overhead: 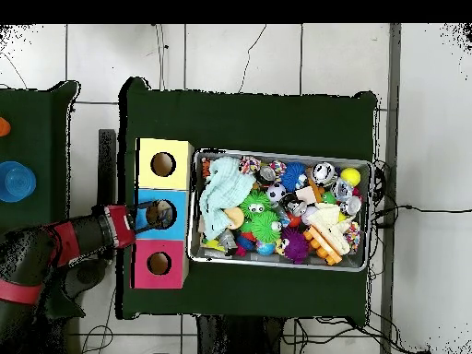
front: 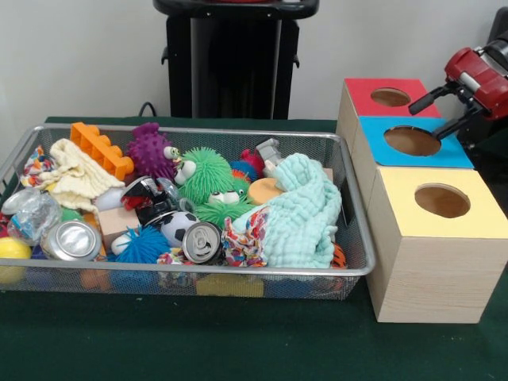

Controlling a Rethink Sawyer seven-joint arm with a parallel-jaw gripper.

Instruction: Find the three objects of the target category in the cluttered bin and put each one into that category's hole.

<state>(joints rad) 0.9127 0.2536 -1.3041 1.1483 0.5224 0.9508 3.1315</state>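
Wire bin: a mesh tray on the green table, heaped with toys, cans and cloths.
Boxes: three wooden boxes in a row just beside the bin, each with a round hole in a coloured top: red box, blue box, yellow box.
Gripper: over the blue box, its two black fingers spread apart with nothing between them; the overhead view puts it at the blue hole.
Arm: red and black, reaching in from the side of the boxes away from the bin.
Cans: one silver can at the bin's front corner farthest from the boxes, a second can at the middle of the front wall, both lying with an end toward the camera.
Cloths: mint cloth bunched at the end nearest the boxes; cream cloth toward the other end.
Toys: green furry ball with eyes in the middle, purple spiky toy behind it, orange brick by the back wall, blue spiky ball and a small football near the front, yellow ball at the end corner.
Target objects: I cannot tell which category is meant; all the clutter lies in the bin.
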